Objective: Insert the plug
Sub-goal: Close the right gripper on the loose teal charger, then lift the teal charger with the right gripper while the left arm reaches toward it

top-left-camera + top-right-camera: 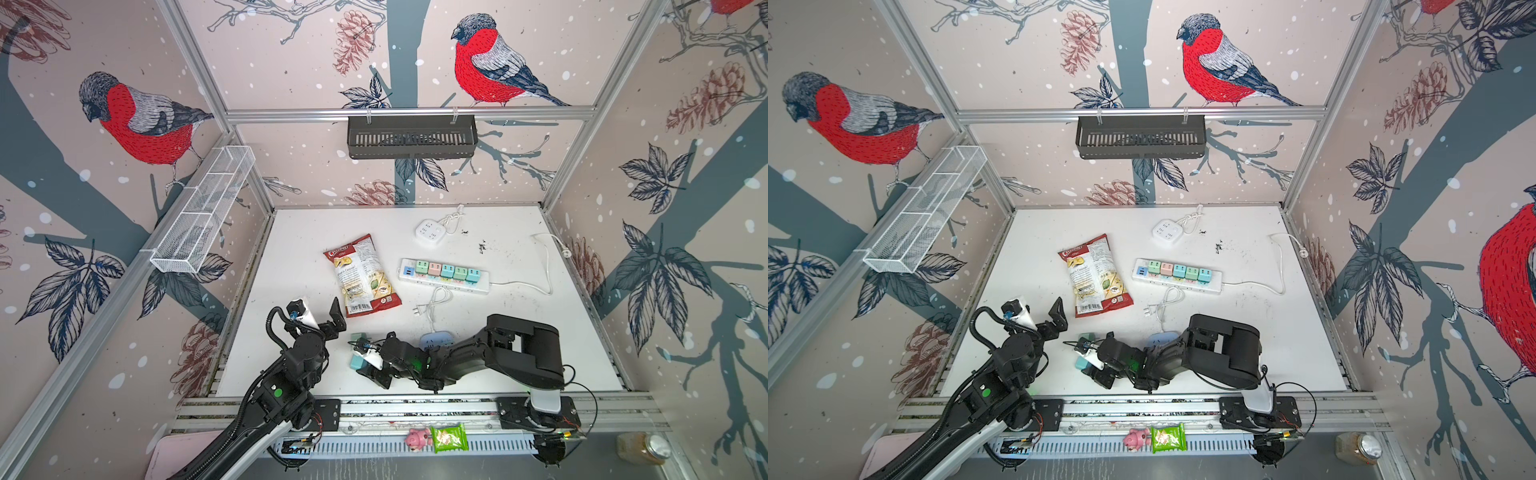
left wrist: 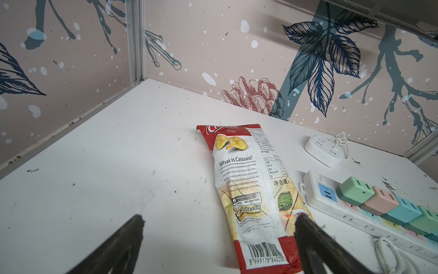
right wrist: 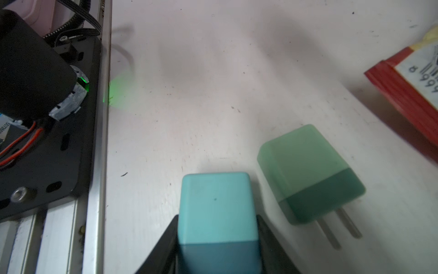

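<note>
A blue cube plug (image 3: 216, 208) lies on the white table near the front rail, and my right gripper (image 3: 218, 217) is shut on it, one black finger flat against each side. Its prongs are hidden. A green plug (image 3: 308, 175) lies on its side right beside it, prongs showing. In both top views the blue plug (image 1: 355, 363) (image 1: 1080, 362) and the green plug (image 1: 358, 337) (image 1: 1086, 337) sit at front centre. The white power strip (image 1: 442, 277) (image 1: 1177, 277) (image 2: 331, 204) holds several coloured plugs. My left gripper (image 1: 336, 320) (image 2: 219, 219) hangs open and empty by the chips bag.
A chips bag (image 1: 361, 276) (image 2: 248, 185) lies between the left gripper and the power strip. A square white socket block (image 1: 430, 232) sits at the back. A loose white cord (image 1: 432, 305) and a blue-white socket hub (image 1: 434, 338) lie by the right arm.
</note>
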`<act>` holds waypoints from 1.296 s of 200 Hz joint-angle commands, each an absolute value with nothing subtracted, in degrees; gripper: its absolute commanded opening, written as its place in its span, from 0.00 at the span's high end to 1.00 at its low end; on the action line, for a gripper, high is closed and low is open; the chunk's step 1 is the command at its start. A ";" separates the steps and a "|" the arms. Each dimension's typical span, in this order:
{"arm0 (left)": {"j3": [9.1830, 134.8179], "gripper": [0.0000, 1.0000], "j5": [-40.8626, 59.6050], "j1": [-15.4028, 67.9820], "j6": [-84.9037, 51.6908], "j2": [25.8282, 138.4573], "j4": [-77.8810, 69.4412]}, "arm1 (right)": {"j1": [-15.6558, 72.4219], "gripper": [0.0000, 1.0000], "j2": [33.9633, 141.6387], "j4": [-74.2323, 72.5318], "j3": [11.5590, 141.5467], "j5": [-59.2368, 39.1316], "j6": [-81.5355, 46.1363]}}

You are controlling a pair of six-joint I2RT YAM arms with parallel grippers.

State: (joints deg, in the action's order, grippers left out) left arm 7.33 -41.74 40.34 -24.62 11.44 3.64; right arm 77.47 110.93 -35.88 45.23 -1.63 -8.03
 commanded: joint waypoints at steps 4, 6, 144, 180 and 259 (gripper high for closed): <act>7.78 0.02 -41.51 40.25 -25.49 11.71 2.04 | 77.52 0.61 108.41 -35.16 42.74 0.85 -9.40; 7.79 0.02 -41.38 40.25 -25.42 11.76 1.98 | 77.52 0.61 108.05 -35.51 42.44 0.94 -9.34; 7.25 0.02 -32.96 40.25 -21.99 11.78 -0.52 | 69.72 0.78 61.35 -43.12 17.35 18.35 -1.25; 6.71 0.05 -26.74 40.25 -19.71 11.42 -2.87 | 65.34 0.83 51.16 -41.97 10.44 25.04 0.27; 7.50 0.10 -6.62 40.25 -22.92 13.21 -6.06 | 59.58 0.87 37.96 -59.65 -6.89 21.12 6.03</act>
